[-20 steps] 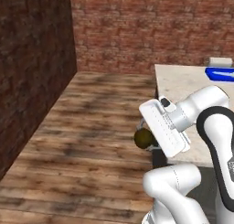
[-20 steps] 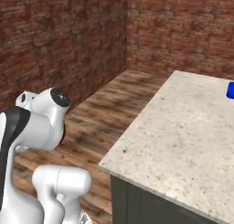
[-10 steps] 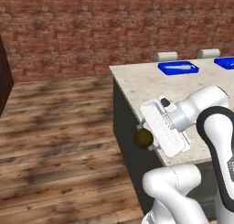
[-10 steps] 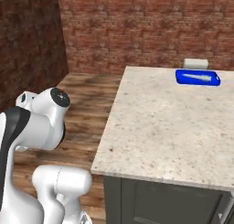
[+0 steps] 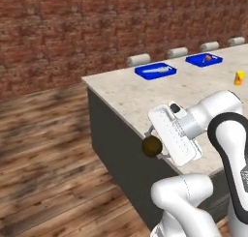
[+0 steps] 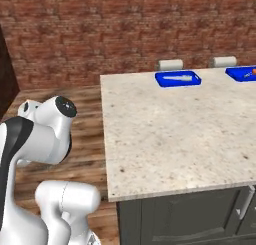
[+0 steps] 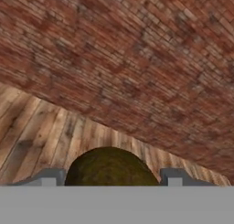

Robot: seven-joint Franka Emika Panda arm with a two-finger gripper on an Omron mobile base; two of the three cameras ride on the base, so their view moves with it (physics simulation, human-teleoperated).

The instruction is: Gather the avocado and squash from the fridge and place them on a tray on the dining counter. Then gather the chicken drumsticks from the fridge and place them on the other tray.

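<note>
My gripper [image 5: 153, 146] is shut on the avocado [image 5: 151, 147], a dark olive-brown ball held out over the wooden floor, just short of the near end of the dining counter [image 5: 127, 93]. In the hand view the avocado [image 7: 109, 166] bulges between my two fingertips [image 7: 49, 177]. Two blue trays lie far along the beige stone top: the nearer tray [image 5: 155, 70] [image 6: 178, 78] and the other tray [image 5: 204, 60] [image 6: 242, 73]. The small orange-red squash [image 5: 208, 58] lies in the farther one.
A small yellow-orange item [image 5: 239, 78] stands on the counter at the right. Pale stools [image 5: 139, 60] [image 6: 172, 64] line the counter's far side. A brick wall [image 6: 125, 29] runs behind, and wooden floor [image 5: 43, 149] stretches to the left of the counter.
The whole picture has swung as the base moved: the dining counter and both trays now lie ahead. The avocado stays in my gripper as before.
</note>
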